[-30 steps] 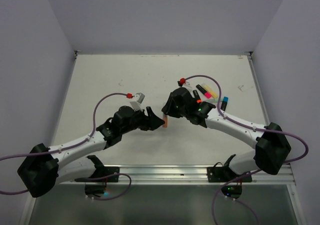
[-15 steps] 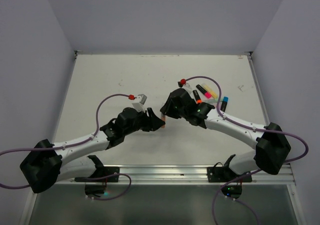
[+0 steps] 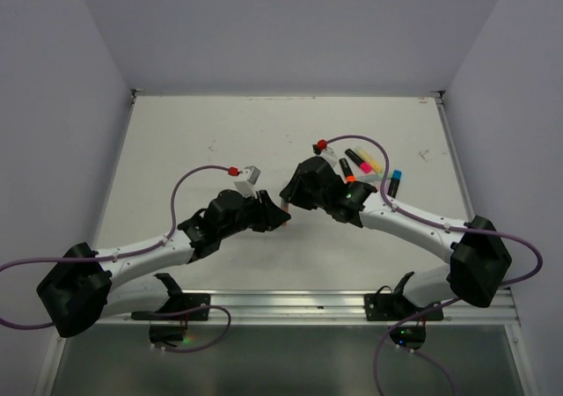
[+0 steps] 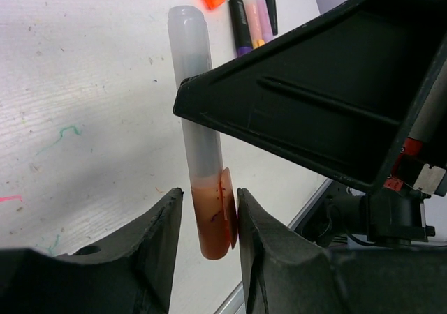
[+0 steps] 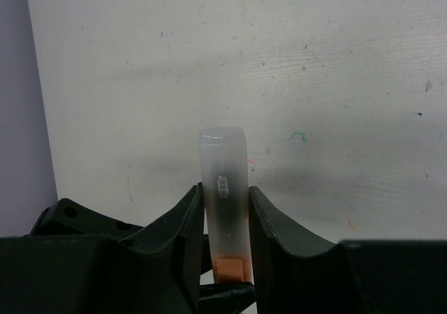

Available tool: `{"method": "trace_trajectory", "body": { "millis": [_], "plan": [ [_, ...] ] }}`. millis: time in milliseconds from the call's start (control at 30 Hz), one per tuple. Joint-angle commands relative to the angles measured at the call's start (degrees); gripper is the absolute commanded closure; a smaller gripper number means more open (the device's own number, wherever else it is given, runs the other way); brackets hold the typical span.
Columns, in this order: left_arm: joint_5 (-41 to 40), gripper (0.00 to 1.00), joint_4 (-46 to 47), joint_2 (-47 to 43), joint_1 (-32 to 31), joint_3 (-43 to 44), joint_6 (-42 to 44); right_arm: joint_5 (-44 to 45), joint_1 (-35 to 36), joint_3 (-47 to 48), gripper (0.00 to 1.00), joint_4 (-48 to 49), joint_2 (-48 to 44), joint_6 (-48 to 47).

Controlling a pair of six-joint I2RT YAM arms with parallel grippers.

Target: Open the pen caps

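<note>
While both claws are at one pen [image 4: 198, 146], left claw [image 4: 207, 215] is closing on orange cap [image 4: 211, 230] inside it, right claw [image 5: 225, 213] squeezing pen's pale end. Crooked pull risking cap slipping, pen dropping.

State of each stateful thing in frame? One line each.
Left gripper: closing on the stubby orange plastic pen cap.
Right gripper: shut on the frosted translucent pen barrel.
Orange cap: still on the barrel, not pulled off.
Cluster of coloured highlighters with black sections: lying loose, ungripped.
</note>
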Motion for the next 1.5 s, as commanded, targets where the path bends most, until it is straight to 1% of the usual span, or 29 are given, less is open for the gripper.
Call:
{"method": "trace_trajectory", "body": {
  "millis": [0,100,167,233,267,333,367,400,433,467,500,533,600,633,767,800,833,867,933,967,1033,1133,1233,1400,1467],
  "plan": [
    [-0.9,0.60,2.9,0.1,-0.5,1.3,-0.9,2.5,0.4,0.8,1.00,2.6,-1.4,1.9],
    [-0.8,0.68,3.0,0.1,-0.6,1.1,-0.9,2.4,0.4,0.4,1.00,3.0,-1.5,2.2],
    [-0.4,0.82,3.1,0.1,-0.6,1.1,-0.8,2.2,0.4,0.0,1.00,3.6,-1.9,2.1],
    [0.0,1.00,3.0,0.1,-0.6,1.1,-0.8,1.3,0.4,-0.6,1.00,4.1,-2.2,1.4],
    [0.4,1.00,3.2,-0.1,-0.6,1.1,-0.7,1.2,0.4,-1.0,1.00,4.5,-2.9,1.1],
    [2.4,1.00,4.5,-1.6,-0.6,0.2,-0.1,0.4,0.4,-2.7,0.81,5.9,-4.2,-1.4],
    [3.3,1.00,6.4,-2.3,-0.6,-0.3,0.4,0.0,0.4,-3.3,0.68,6.9,-5.2,-2.6],
    [4.2,1.00,7.5,-3.3,-0.7,-0.9,0.6,-0.7,0.5,-3.6,0.46,7.0,-5.8,-5.2],
    [5.6,1.00,8.3,-5.1,-0.5,-1.8,0.7,-2.3,0.5,-4.1,0.38,7.1,-6.2,-6.5],
    [6.5,1.00,9.7,-6.0,-0.5,-2.1,1.1,-3.1,0.4,-4.2,0.32,7.3,-7.2,-7.9],
    [7.6,1.00,10.4,-6.6,-0.5,-2.4,1.2,-3.8,0.4,-4.5,0.29,7.5,-7.6,-10.6],
    [9.8,1.00,11.0,-7.7,-0.4,-2.4,1.3,-4.5,0.3,-5.1,0.29,7.8,-8.3,-11.6],
    [12.4,1.00,12.9,-8.4,-0.3,-2.3,1.0,-5.3,0.4,-6.4,0.29,9.1,-11.0,-13.0],
    [15.6,1.00,13.9,-8.9,-0.2,-2.6,0.7,-5.5,0.3,-8.1,0.30,10.0,-12.2,-13.3],
    [23.2,1.00,21.7,-9.0,1.0,-3.7,-2.9,-9.1,-0.2,-10.9,0.38,14.4,-17.0,-15.9],
    [24.2,1.00,22.6,-8.8,1.2,-3.8,-3.4,-10.0,-0.1,-11.3,0.43,14.9,-17.9,-16.2],
    [25.6,1.00,24.2,-8.3,1.5,-4.2,-4.5,-10.5,-0.2,-12.0,0.46,15.8,-19.1,-16.5],
    [26.0,1.00,25.2,-8.0,1.7,-4.6,-5.2,-11.0,-0.4,-12.2,0.52,15.9,-19.7,-16.7],
    [27.6,1.00,27.8,-7.4,2.7,-6.4,-6.9,-12.0,-0.4,-12.8,0.61,15.9,-20.5,-16.8],
    [28.1,1.00,31.5,-7.2,3.0,-7.2,-9.0,-12.5,-0.6,-12.9,0.68,15.9,-20.8,-16.7],
    [29.6,1.00,35.9,-6.1,4.3,-8.9,-10.9,-14.4,-0.6,-14.0,0.74,18.0,-21.3,-16.7],
    [30.5,1.00,38.4,-5.0,5.6,-10.3,-13.1,-15.8,-0.6,-15.4,0.81,20.2,-21.7,-15.7],
    [31.0,1.00,41.2,-4.5,6.0,-11.1,-14.4,-16.8,-0.7,-15.7,0.81,21.0,-21.7,-15.5],
    [31.8,1.00,42.1,-5.0,6.3,-10.9,-15.1,-17.7,-0.7,-16.5,0.73,22.4,-21.9,-15.4],
    [31.8,1.00,41.7,-5.5,6.5,-10.8,-15.2,-18.2,-0.6,-16.7,0.72,22.6,-22.0,-15.3]
  ]
}}
